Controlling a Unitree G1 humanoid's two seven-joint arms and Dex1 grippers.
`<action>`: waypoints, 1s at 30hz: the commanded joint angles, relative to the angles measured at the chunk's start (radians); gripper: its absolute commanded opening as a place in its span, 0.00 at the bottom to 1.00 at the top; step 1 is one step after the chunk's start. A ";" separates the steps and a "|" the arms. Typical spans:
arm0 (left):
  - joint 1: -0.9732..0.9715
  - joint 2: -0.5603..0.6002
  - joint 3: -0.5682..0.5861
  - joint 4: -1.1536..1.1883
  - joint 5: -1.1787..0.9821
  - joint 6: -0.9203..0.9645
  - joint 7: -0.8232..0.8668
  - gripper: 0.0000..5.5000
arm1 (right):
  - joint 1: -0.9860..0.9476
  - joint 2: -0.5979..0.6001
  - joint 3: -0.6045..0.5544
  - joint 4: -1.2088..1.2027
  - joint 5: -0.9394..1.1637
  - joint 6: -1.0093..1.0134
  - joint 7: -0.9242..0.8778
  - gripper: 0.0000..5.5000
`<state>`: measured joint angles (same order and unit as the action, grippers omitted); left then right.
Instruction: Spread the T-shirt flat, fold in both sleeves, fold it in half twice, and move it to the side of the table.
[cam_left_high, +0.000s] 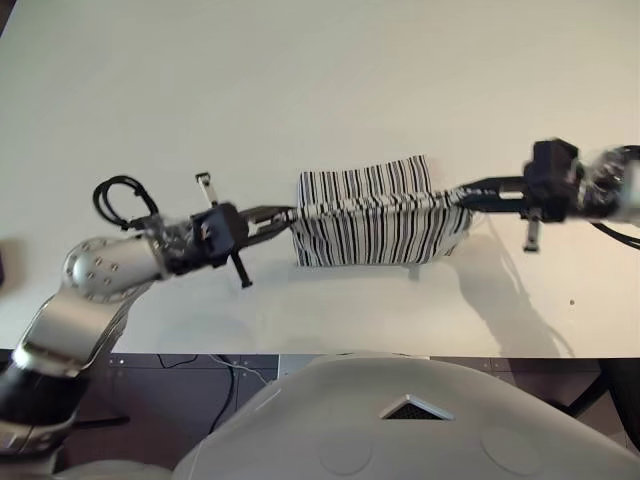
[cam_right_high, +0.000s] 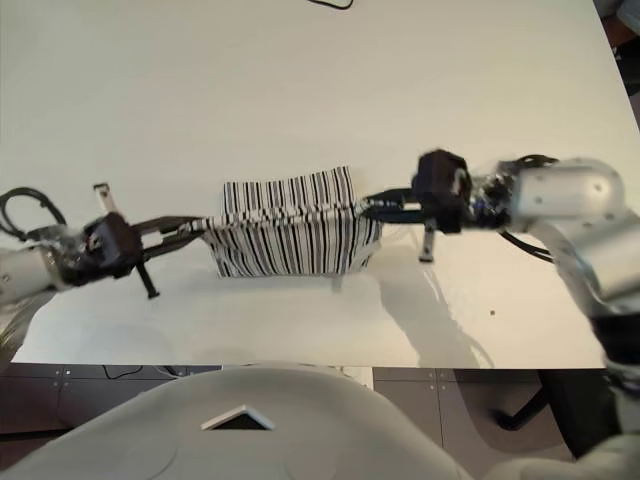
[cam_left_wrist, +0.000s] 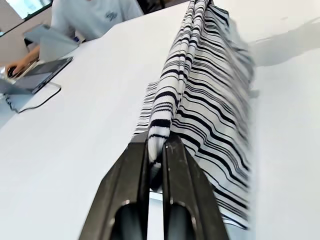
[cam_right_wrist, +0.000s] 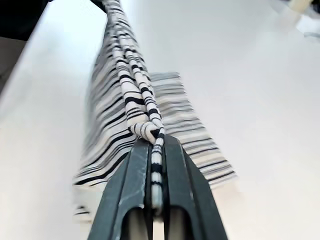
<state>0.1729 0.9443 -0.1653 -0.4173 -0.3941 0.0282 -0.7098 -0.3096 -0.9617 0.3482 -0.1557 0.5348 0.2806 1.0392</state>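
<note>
A black-and-white striped T-shirt (cam_left_high: 375, 215) hangs folded between my two grippers above the white table (cam_left_high: 300, 90), its lower part draping down to the surface. On its left edge my left gripper (cam_left_high: 290, 214) is shut, pinching the cloth (cam_left_wrist: 157, 137) between its dark fingers. My right gripper (cam_left_high: 452, 193) is shut on the right edge, where a bunched fold (cam_right_wrist: 150, 131) sits clamped in its jaws. The shirt (cam_right_high: 290, 235) is stretched taut along its top between both grips.
The table's front edge (cam_left_high: 300, 352) runs well below the shirt. Open white surface lies behind and to both sides. In the left wrist view a person sits at a laptop (cam_left_wrist: 40, 72) at the far side, with a cable (cam_left_wrist: 30, 102) on the table.
</note>
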 joint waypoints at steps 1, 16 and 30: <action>-0.124 -0.106 -0.065 0.198 0.083 0.059 -0.021 0.02 | -0.206 0.211 0.123 0.382 -0.216 -0.043 0.039 0.02; -0.336 -0.400 -0.075 0.627 0.318 0.006 0.101 0.27 | -0.310 0.436 0.063 0.925 -0.524 -0.383 -0.052 0.22; -0.356 -0.489 0.054 0.622 0.374 0.040 0.259 0.27 | -0.102 0.546 0.034 0.749 -0.447 -0.478 0.044 0.22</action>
<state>-0.1664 0.4548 -0.1191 0.1966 -0.0346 0.0699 -0.4534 -0.3703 -0.4320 0.3788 0.4712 0.1198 -0.2141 1.0798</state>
